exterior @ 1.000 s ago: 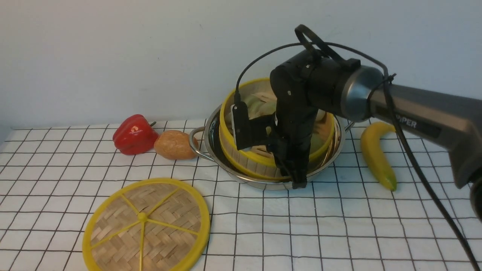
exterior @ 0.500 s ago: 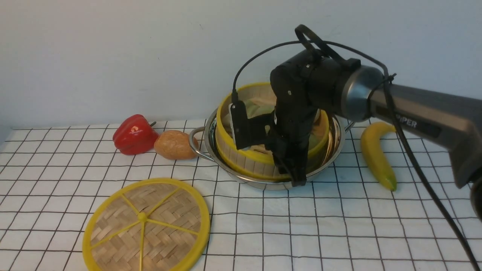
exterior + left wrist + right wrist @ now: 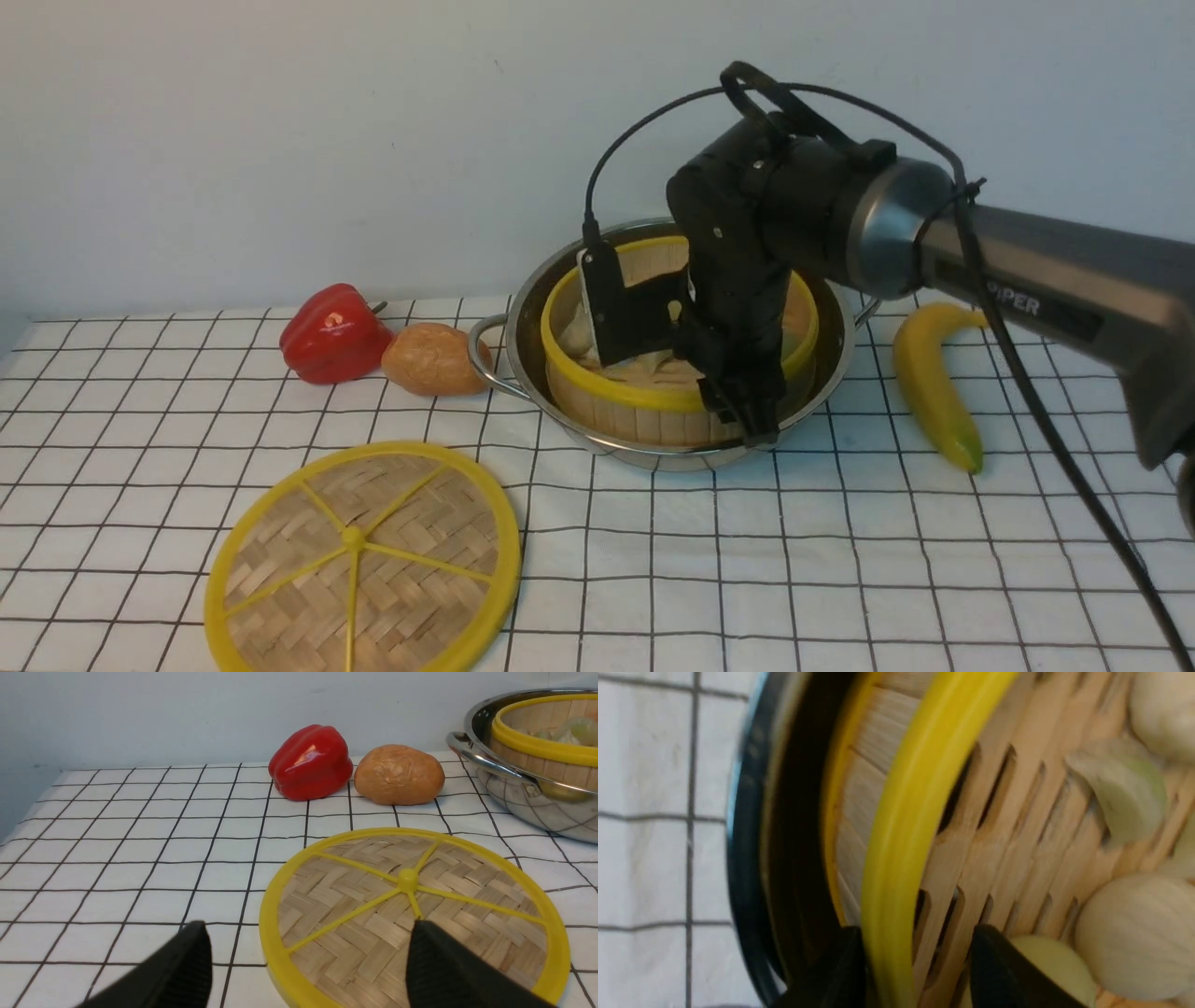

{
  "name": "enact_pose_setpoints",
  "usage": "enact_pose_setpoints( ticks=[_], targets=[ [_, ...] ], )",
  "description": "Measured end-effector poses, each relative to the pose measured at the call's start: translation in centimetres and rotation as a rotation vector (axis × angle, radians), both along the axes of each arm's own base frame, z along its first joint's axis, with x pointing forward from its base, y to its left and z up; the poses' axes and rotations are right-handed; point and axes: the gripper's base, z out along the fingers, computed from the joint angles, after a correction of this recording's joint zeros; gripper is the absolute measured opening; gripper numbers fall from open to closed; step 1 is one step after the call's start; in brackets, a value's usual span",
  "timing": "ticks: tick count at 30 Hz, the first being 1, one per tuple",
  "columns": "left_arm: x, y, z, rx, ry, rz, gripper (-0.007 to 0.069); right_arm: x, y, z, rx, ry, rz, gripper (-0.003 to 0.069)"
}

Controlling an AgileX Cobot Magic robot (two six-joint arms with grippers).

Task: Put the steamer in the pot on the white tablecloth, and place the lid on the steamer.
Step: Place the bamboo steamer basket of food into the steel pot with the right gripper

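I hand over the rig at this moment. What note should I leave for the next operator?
Left hand: open, empty, hovering at the lid edge.
Right hand: open, jaws astride the steamer rim, not clamping.
Done: the steamer sits level in the pot on the white tablecloth.
The lid lies flat on the white tablecloth.
To do: lift the right hand clear, place the lid on the steamer.
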Motion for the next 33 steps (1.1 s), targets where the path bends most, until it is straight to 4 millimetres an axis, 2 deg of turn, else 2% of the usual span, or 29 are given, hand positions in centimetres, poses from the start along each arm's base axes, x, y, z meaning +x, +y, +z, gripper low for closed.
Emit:
enact_pose_setpoints(
  ticks=[7,13,21,25,33],
  targets=[
    [0.0,0.0,0.0,0.000,0.000,0.000,0.0515,-0.1,-0.1,0.7,0.015,-0.012,-0.014,0.0290],
    [0.0,0.0,0.0,0.000,0.000,0.000,0.0515,-0.2,0.8,0.5,0.111,0.005,-0.015,0.0276],
    [0.0,0.0,0.0,0.000,0.000,0.000,0.0515,-0.1,0.6,0.3,0.094,0.001,-0.030,0.0367],
    [0.0,0.0,0.0,0.000,0.000,0.000,0.0515,0.2,0.1,-0.5,0.070,0.028,-0.047,0.0382],
    [0.0,0.0,0.0,0.000,0.000,0.000,0.0515,0.4,0.0,-0.6,0.093,0.023,-0.087,0.0427]
  ],
)
